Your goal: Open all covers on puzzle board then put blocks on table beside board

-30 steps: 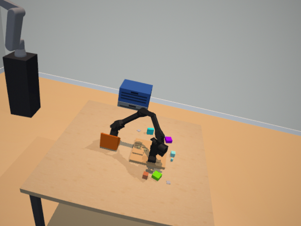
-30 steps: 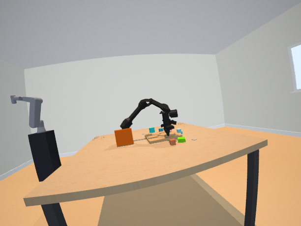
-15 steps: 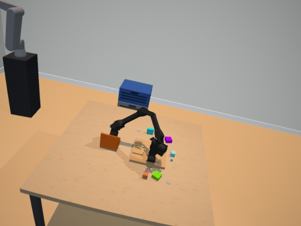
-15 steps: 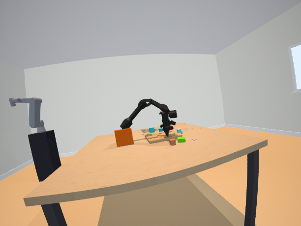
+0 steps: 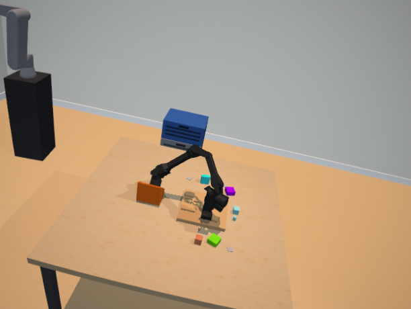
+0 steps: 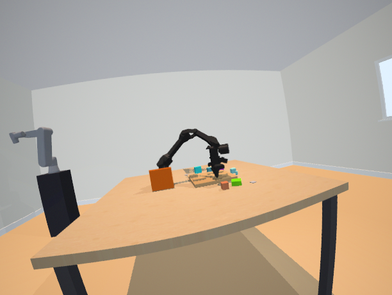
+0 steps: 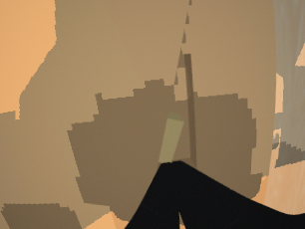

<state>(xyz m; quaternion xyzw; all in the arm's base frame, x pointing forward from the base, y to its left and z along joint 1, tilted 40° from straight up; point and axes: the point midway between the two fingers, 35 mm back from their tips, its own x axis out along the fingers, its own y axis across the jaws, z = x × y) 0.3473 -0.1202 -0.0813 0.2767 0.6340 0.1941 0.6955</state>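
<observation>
The wooden puzzle board (image 5: 193, 218) (image 6: 198, 184) (image 7: 125, 55) lies on the table, its right part largely hidden under the arm. My gripper (image 5: 205, 219) (image 6: 217, 176) (image 7: 171, 171) is shut and empty, pointing down low over the board's front right part. In the wrist view a pale green peg (image 7: 171, 138) shows just beyond the fingertips, beside a narrow dark slot (image 7: 190, 105). Raised pieces (image 5: 188, 205) show on the board's left part; how far its covers are open cannot be told.
Around the board lie a cyan block (image 5: 205, 179) (image 6: 197, 169), purple block (image 5: 230, 191), light blue cube (image 5: 236, 210), red-orange cube (image 5: 198, 239) (image 6: 225, 185) and green block (image 5: 214, 240) (image 6: 236, 182). An orange panel (image 5: 150, 193) (image 6: 161, 179) stands by the arm's base.
</observation>
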